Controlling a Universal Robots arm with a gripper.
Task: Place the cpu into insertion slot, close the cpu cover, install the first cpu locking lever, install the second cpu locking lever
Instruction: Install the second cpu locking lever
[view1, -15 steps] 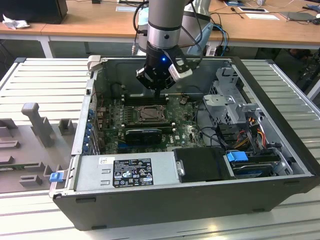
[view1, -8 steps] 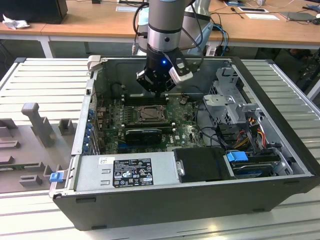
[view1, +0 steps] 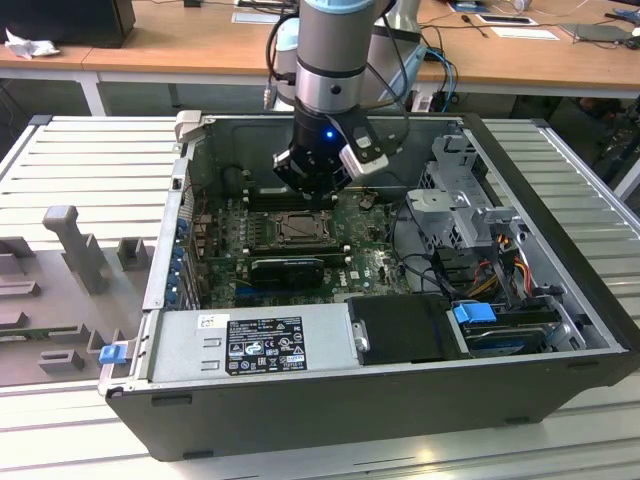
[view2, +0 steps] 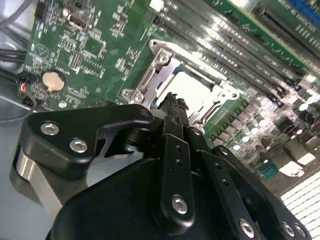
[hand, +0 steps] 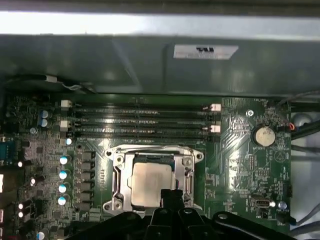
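The cpu (hand: 150, 181), a pale silver square, lies in the insertion slot (view1: 297, 230) on the green motherboard. The cpu cover (hand: 119, 172), a silvery frame, lies flat around it, and the chip shows through its window. In the second wrist view the cpu (view2: 192, 90) and the cover (view2: 150, 75) sit just beyond my fingertips. My gripper (hand: 171, 194) is shut with nothing between its fingers, its tip over the edge of the chip. In the exterior view the gripper (view1: 313, 195) hangs low just behind the socket. A thin metal lever rod (hand: 150, 147) runs along the socket edge beside the memory slots.
Long black memory slots (hand: 140, 120) lie beside the socket, and a coin battery (hand: 263, 135) sits further off. A black ribbed card (view1: 288, 268), the power supply (view1: 250, 345), a drive cage (view1: 470, 210) with cables and the case walls hem the board in.
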